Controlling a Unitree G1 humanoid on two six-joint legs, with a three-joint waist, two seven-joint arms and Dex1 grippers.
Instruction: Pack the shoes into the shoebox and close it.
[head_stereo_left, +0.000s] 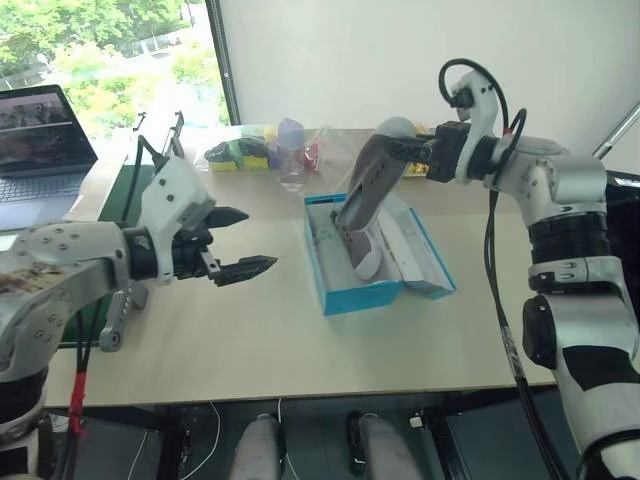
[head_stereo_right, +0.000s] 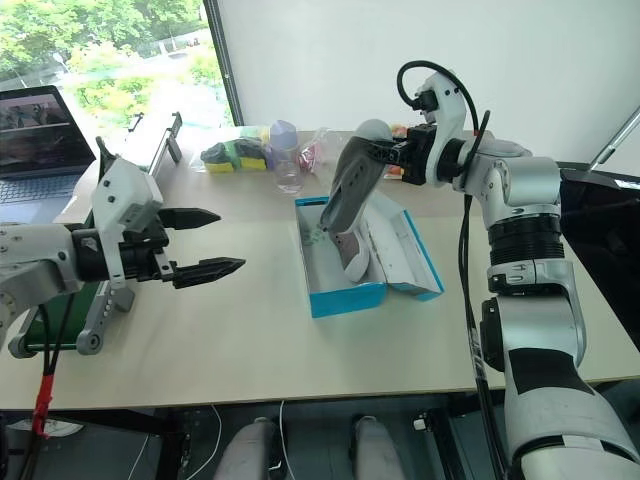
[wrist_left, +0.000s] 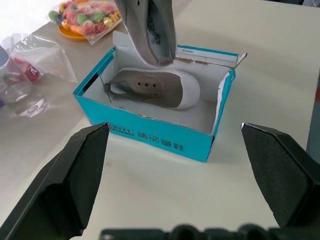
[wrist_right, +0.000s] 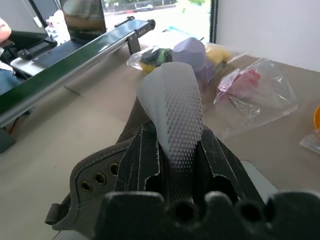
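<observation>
**Second shoe hangs heel-down over the open box, in the right gripper**

The right gripper has its fingers pinched on one of the shoes, the held shoe, gripping it at the toe end with the pale textured sole between the pads, as the right wrist view shows. The shoe slopes steeply down from the gripper, and its heel reaches into the shoebox at the far end, near the box's back wall. The long axis is therefore close to upright, while the box's long axis runs flat along the table, from the near edge toward the far edge.

That mismatch is what the coming move turns on, in my judgement: the shoe has to be tipped until it lies along the box, beside the packed shoe, which already rests on its sole on the white floor. The free strip of floor seems to lie on the near-left side of the box, so the heel needs to land there, not on the first shoe.

The lid lies folded back on the box's right side, open.

The left gripper hovers with jaws spread wide and empty, well apart from the box over the table's left half, pointing at the box's long left wall. The right arm is clearly nearer and does the work.
</observation>
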